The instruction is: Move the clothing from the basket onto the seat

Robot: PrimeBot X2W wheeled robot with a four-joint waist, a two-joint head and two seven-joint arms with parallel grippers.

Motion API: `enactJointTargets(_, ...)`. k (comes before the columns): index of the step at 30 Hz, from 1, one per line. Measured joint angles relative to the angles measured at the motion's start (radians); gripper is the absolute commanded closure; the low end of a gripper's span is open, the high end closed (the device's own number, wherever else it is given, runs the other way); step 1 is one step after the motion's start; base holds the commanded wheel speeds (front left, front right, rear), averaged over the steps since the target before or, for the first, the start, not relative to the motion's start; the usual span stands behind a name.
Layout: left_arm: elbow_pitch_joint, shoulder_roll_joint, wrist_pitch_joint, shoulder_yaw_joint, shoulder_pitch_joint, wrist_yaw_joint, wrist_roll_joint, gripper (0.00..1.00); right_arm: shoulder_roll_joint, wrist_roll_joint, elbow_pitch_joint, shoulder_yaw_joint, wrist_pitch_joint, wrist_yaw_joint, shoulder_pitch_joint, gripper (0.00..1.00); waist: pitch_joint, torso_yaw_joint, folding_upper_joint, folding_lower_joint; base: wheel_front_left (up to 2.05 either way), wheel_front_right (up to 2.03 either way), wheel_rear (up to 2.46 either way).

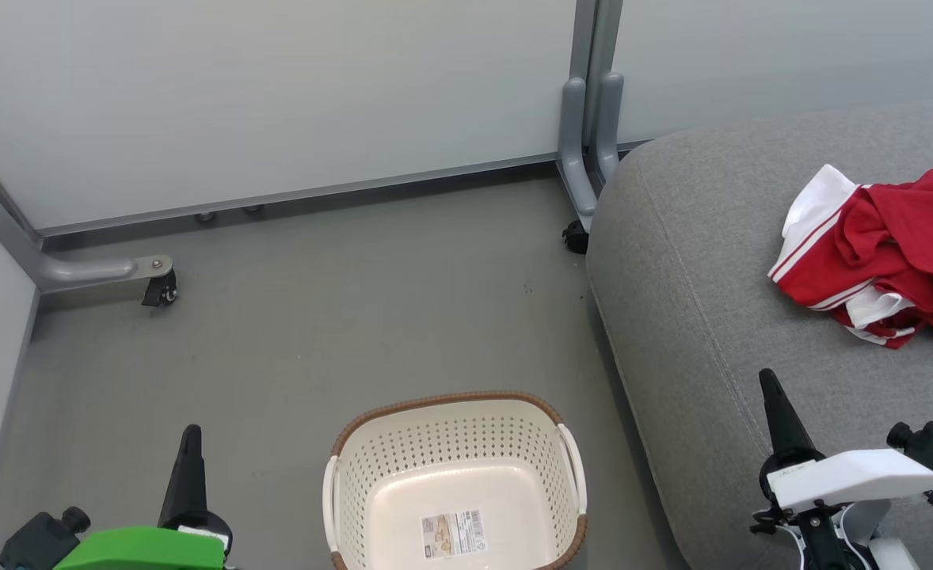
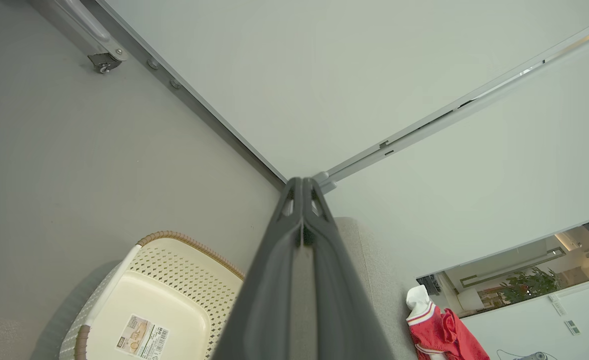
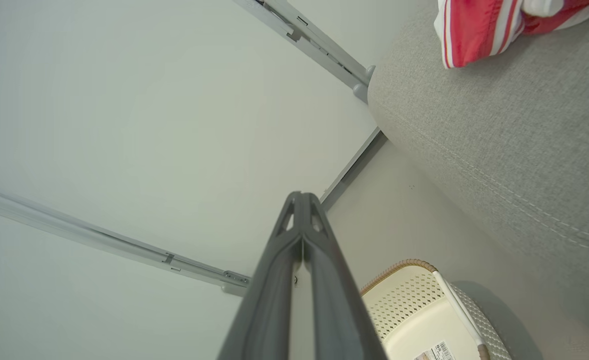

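Pale grey partition panels point(image 1: 276, 95) are seen at the back and left, met by a grey floor point(image 1: 316, 317). The seat point(image 1: 712, 277), light grey fabric with a stitched seam, is placed at the right of the head view, its rounded corner just beside a grey panel post point(image 1: 585, 119). The basket point(image 1: 443, 398) is set upright on the floor at bottom centre, near the seat's front edge but apart from it. Cream perforated walls, a brown rim and white side handles are noted, and its bare bottom is shown. The clothing point(image 1: 886, 245), a crumpled red garment with white trim and stripes, is laid on top of the seat toward the right edge of the head view, well apart from the basket. The left gripper point(image 1: 191, 431) is held over the floor left of the basket, with a green cover point(image 1: 146, 549) at its base. In the left wrist view its fingers are pressed together along their length, clenched and empty. The right gripper point(image 1: 767, 376) is held over the seat's front part, apart from the clothing, with a white housing point(image 1: 854, 475) at its base. In the right wrist view its fingers are likewise closed together, empty. A label sticker point(image 1: 452, 532) is stuck on the basket bottom. A black caster wheel point(image 1: 159, 291) is seen under the left panel foot.
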Motion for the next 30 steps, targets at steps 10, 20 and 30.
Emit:
enactJointTargets(10,0.011,0.001,0.028,0.013,-0.026,0.000,-0.102,1.00,0.001,0.109,0.011,-0.015,0.027,0.000,-0.014,1.00,0.006,0.000,0.0000,0.0000,0.00,0.00,0.00)
enactJointTargets(20,0.020,0.001,0.053,0.025,-0.050,0.000,-0.196,1.00,0.002,0.210,0.021,-0.033,0.054,0.000,-0.030,1.00,0.013,0.001,0.0000,0.0000,0.00,0.00,0.00)
enactJointTargets(30,0.029,0.001,0.077,0.035,-0.074,0.000,-0.284,1.00,0.003,0.302,0.030,-0.048,0.078,0.000,-0.045,1.00,0.019,0.001,0.0000,0.0000,0.00,0.00,0.00)
